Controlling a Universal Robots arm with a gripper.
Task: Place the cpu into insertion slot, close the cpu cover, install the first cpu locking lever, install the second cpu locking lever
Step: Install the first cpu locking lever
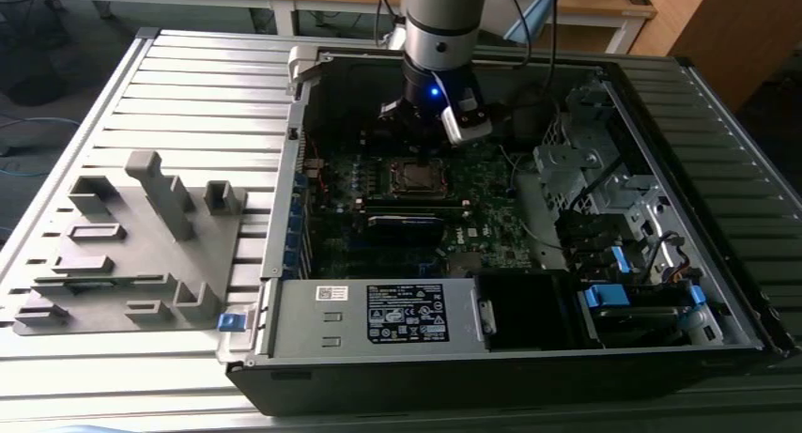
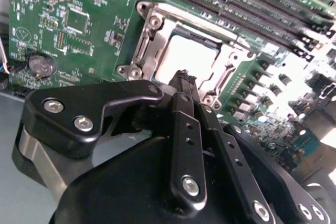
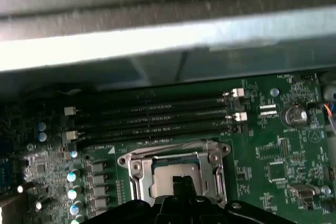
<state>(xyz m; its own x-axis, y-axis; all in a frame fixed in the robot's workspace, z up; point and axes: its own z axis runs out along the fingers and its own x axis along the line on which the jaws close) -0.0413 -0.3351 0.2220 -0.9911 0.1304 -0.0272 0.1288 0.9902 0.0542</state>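
Note:
The cpu (image 2: pixel 193 55) shows its pale silver face inside the insertion slot (image 1: pixel 419 177) on the green board. Around it the cpu cover (image 2: pixel 157 43), a silver frame, lies flat, and the chip shows through its window. In the first wrist view the cpu (image 3: pixel 176 169) sits framed by the cover (image 3: pixel 137 174) just below the long memory slots. My gripper (image 2: pixel 184 77) hangs just above the near edge of the socket, black fingers pressed together with nothing between them. In the exterior view the gripper (image 1: pixel 418 132) is lowered into the open computer case, right behind the socket.
Long black memory slots (image 3: pixel 157 116) run beside the socket. A coin battery (image 2: pixel 42 65) sits on the board. The metal case wall (image 3: pixel 157 30) rises behind. A drive cage (image 1: pixel 589 170), a power supply (image 1: pixel 401 311) and a grey fixture (image 1: pixel 138 236) outside the case surround the work area.

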